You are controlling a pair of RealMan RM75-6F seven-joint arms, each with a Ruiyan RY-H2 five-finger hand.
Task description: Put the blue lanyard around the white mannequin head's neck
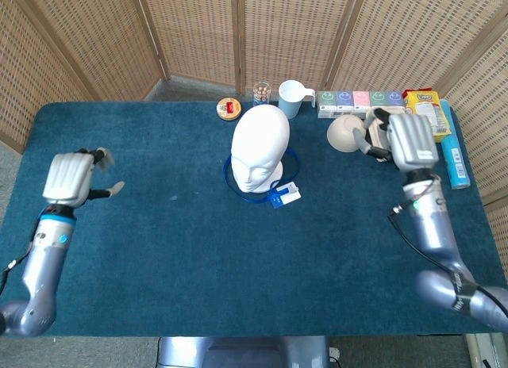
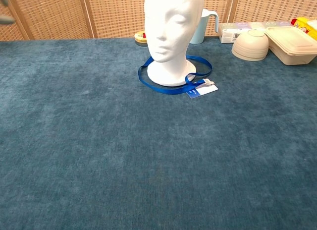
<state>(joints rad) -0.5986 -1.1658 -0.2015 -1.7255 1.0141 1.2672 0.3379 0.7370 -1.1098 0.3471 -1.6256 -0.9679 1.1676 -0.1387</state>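
Head view: white mannequin head (image 1: 259,148) stands mid-bench on the blue cloth. Blue lanyard (image 1: 238,185) loops round its base, lying flat on the bench (image 1: 198,249), badge card (image 1: 286,195) trailing off at about 5 o'clock from the head. My left hand (image 1: 70,178) is far out at 9 o'clock, well apart from the head, fingers spread, holding nothing. My right hand (image 1: 408,139) is out at 3 o'clock, raised over the beige lidded box, back of hand to camera. It looks empty, but I can't tell from this angle how the fingers lie. Behind the head at 12 o'clock: small red-lidded tin (image 1: 228,108), glass jar (image 1: 261,92), light blue mug (image 1: 291,97). Upturned beige bowl (image 1: 344,133) sits near my right hand, with a row of small cartons (image 1: 357,99), a yellow snack bag (image 1: 425,111) and a blue tube (image 1: 453,155) beyond.

Chest view: neither of my hands shows clearly. Lanyard ring (image 2: 171,87) encircles the foot of the mannequin head (image 2: 172,27) all the way round, strap resting on the cloth, card (image 2: 201,89) at 4 o'clock just beside the base.

Status, my read: loop is over the head and down round the neck base, both hands clear. Task looks done; nothing left but maybe tidying the card.
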